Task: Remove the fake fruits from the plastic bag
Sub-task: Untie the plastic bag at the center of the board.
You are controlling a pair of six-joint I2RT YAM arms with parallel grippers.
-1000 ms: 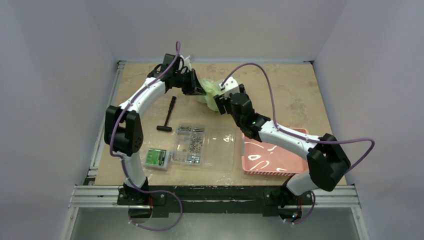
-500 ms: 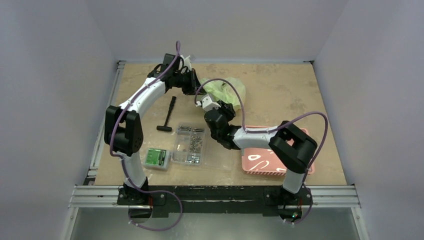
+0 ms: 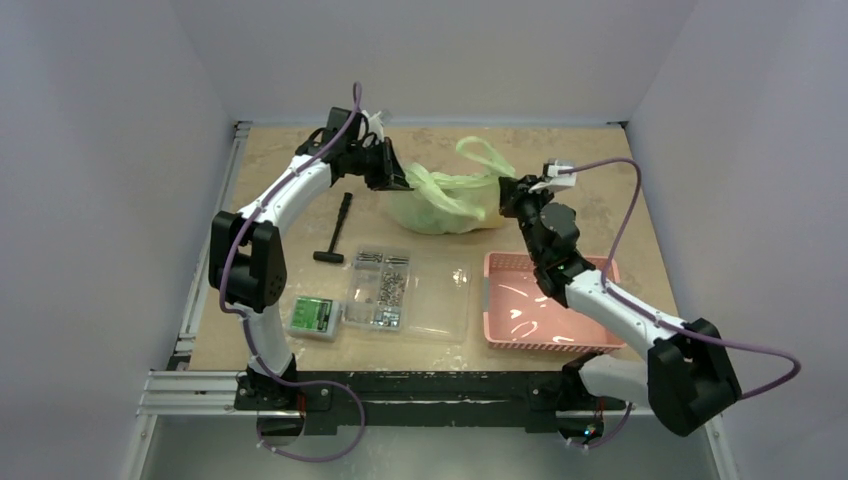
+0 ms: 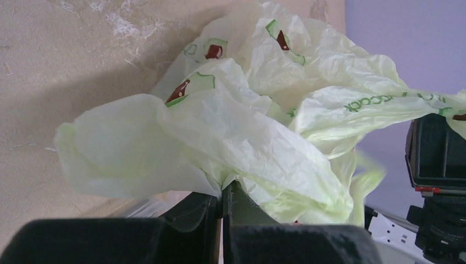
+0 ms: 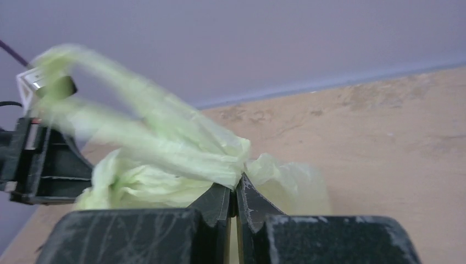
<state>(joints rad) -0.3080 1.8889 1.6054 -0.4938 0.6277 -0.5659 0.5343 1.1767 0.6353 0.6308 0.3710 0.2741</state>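
Observation:
The pale yellow-green plastic bag lies at the back middle of the table, stretched between both grippers. My left gripper is shut on the bag's left edge; in the left wrist view its fingertips pinch a crumpled fold of the bag. My right gripper is shut on the right edge, with the film bunched at its tips. One loop handle sticks up behind. The fake fruits are hidden inside the bag.
A pink basket stands at the near right under the right forearm. A clear compartmented box sits at the near middle, with a small green box to its left. A black T-handled tool lies near the left arm.
My right gripper swung from the bag's near-left side round to its right end and shut on it. The bag now stretches wide between both grippers. The left gripper kept its hold.

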